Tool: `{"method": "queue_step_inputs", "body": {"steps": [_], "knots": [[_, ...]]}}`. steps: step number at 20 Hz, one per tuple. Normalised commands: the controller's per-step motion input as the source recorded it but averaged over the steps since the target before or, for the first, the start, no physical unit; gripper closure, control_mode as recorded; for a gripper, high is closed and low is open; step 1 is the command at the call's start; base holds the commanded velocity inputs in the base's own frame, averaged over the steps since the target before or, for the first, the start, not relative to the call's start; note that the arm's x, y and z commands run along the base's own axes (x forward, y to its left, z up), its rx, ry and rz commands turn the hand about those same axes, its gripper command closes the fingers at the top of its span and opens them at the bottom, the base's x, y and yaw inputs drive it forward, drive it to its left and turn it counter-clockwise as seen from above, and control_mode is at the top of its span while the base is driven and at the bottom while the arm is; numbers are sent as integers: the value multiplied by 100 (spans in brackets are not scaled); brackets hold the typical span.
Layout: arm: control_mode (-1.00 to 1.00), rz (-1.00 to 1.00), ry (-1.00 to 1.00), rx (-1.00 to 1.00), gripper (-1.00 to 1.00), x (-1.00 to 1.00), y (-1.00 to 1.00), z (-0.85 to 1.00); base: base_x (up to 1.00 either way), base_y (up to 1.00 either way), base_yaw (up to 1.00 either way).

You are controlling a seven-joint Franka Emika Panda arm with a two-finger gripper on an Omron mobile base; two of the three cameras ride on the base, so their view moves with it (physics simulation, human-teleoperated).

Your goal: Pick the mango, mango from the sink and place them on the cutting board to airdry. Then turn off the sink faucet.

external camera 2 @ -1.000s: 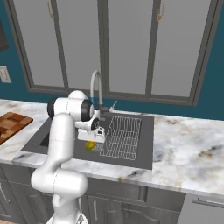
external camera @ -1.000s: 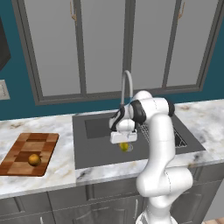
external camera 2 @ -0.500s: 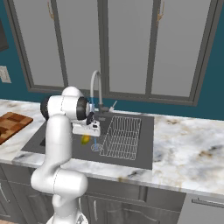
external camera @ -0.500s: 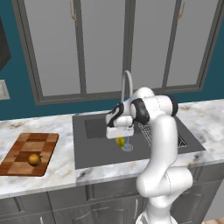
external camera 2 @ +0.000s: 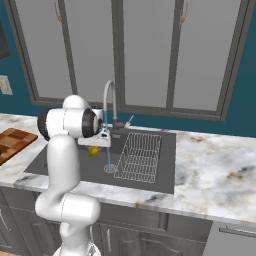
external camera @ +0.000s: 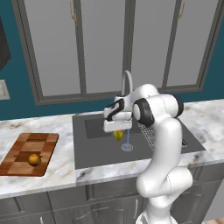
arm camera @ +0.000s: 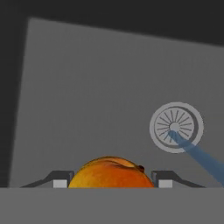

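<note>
My gripper point(external camera: 118, 133) hangs over the dark grey sink point(external camera: 94, 151), shut on the yellow-green mango point(external camera: 118, 135), which also shows as a small yellow fruit point(external camera 2: 93, 151) under the hand. In the hand view this mango point(arm camera: 111, 173) sits orange between my two fingertips point(arm camera: 61, 180), above the sink floor and left of the round drain point(arm camera: 176, 127). The other mango point(external camera: 34, 159), orange-brown, rests on the checkered cutting board point(external camera: 22, 151) at the left. Behind my hand the silver sink faucet point(external camera 2: 108, 102) sends a thin stream of water point(external camera 2: 107, 159) down to the drain.
A wire rack point(external camera 2: 140, 156) fills the sink's right side. Marble counter point(external camera 2: 215, 162) stretches to the right, and the cutting board's corner point(external camera 2: 12, 142) lies at the left. Grey glass-front cabinets point(external camera: 105, 48) line the teal wall behind.
My gripper has lifted the yellow-green mango off the sink floor and carried it up and to the left, away from the wire rack. The orange-brown mango has stayed on the board.
</note>
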Motion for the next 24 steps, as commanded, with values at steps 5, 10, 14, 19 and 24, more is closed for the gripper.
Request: {"method": "queue_step_inputs", "body": {"steps": [5,10,14,19,24], "knots": [[-100,2,-11,0,100,-12,16,41,0,0,0],[-100,1,-8,0,100,-12,21,40,0,0,0],[-100,1,-7,0,100,-18,16,51,0,0,0],[-100,1,0,0,100,-28,2,63,0,0,0],[-100,1,0,0,100,-55,-4,57,0,0,0]]}}
